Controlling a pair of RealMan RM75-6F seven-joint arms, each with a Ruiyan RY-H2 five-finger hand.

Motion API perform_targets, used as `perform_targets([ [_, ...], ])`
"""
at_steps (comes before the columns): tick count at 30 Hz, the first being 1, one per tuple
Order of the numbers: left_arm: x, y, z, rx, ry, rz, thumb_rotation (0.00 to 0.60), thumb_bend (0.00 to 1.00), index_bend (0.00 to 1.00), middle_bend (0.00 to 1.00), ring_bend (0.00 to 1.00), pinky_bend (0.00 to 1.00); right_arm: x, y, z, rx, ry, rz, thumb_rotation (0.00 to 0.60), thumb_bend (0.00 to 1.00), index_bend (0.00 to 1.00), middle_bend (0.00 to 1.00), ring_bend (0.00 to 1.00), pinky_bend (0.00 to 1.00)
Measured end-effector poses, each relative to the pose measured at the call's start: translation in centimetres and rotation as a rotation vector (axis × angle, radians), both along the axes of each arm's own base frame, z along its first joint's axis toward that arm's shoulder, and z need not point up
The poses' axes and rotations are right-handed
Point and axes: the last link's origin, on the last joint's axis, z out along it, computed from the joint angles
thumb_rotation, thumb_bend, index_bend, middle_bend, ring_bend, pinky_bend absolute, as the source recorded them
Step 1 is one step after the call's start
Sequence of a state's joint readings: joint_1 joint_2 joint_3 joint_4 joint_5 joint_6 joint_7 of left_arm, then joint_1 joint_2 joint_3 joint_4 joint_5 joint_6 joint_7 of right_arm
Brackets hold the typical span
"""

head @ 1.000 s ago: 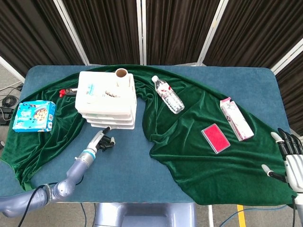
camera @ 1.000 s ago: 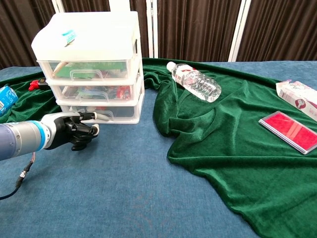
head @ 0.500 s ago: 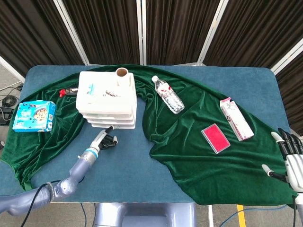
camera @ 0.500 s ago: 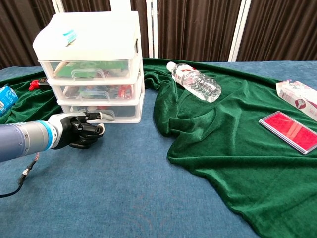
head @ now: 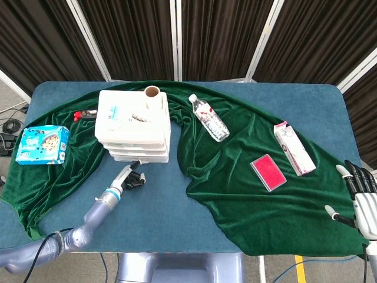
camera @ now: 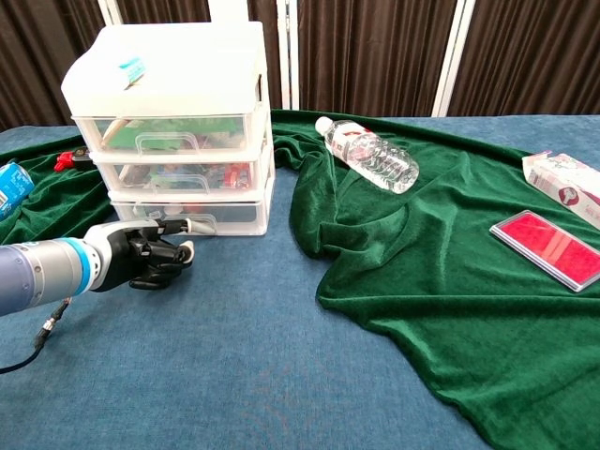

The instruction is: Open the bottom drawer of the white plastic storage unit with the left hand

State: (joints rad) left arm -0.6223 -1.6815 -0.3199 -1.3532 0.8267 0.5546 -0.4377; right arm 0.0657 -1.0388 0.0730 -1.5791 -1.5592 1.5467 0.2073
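Observation:
The white plastic storage unit [head: 133, 121] [camera: 169, 122] stands on green cloth at the table's left, with three stacked drawers. Its bottom drawer [camera: 192, 214] has a clear front that sits about flush with the frame. My left hand [camera: 141, 259] [head: 131, 177] lies low on the blue table just in front of it. Most fingers are curled in, and one stretched finger has its tip at the drawer handle [camera: 201, 223]. My right hand [head: 360, 198] hangs off the table's right front corner with its fingers spread, holding nothing.
A water bottle [camera: 370, 155], a pink carton [head: 293, 148] and a red flat case [head: 268, 172] lie on the green cloth [camera: 422, 262] to the right. A blue snack pack [head: 42, 145] lies at the far left. A cardboard tube [head: 152, 92] stands on top of the unit.
My left hand reached to the bottom drawer handle, then drew back slightly toward me. The unit's front edge shows a touch nearer. The right hand has not moved.

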Motion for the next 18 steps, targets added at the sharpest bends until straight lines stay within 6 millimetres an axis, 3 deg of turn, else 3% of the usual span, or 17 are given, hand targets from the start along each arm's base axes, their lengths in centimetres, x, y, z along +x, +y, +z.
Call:
perform_targets([
  [18, -1.3, -1.7, 0.6, 0.011, -0.016, -0.003, 0.600, 0.76, 0.24, 0.90, 0.87, 0.83, 0.0, 0.0, 0.1, -0.013, 0.006, -0.008, 0.600, 0.09, 0.11, 0.00, 0.00, 0.00],
])
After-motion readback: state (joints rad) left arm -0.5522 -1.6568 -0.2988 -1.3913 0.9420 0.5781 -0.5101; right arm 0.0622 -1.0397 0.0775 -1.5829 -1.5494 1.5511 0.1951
